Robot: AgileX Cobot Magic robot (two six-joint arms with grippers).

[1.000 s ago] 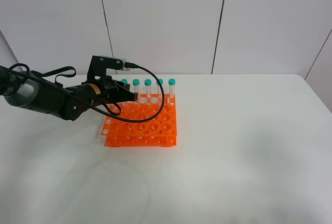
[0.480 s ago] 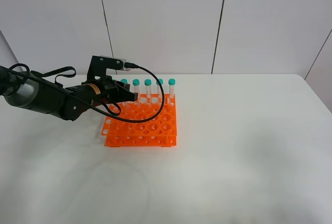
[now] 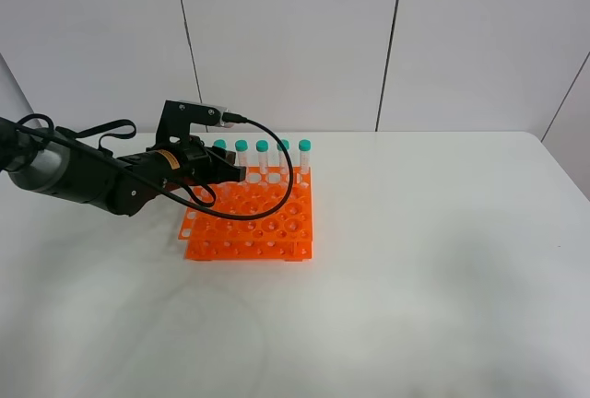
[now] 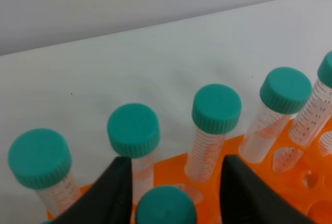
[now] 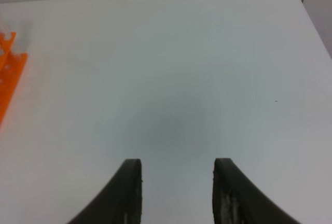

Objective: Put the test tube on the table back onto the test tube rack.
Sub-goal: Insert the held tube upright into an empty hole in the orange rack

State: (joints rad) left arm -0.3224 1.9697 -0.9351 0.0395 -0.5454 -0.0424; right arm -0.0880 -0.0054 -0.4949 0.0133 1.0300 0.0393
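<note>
Because the left gripper point(image 4: 174, 193) hangs over the test tube rack point(image 3: 251, 223) near its back row, its jaws stand apart around the test tube point(image 4: 166, 207), whose teal cap sits between them, apparently to grasp it. Whether the pads touch the cap cannot be told, and the tube's body is cut off below. Over bare worktop point(image 5: 207, 79), the right gripper point(image 5: 176, 193) waits with jaws apart, holding nothing.
</note>
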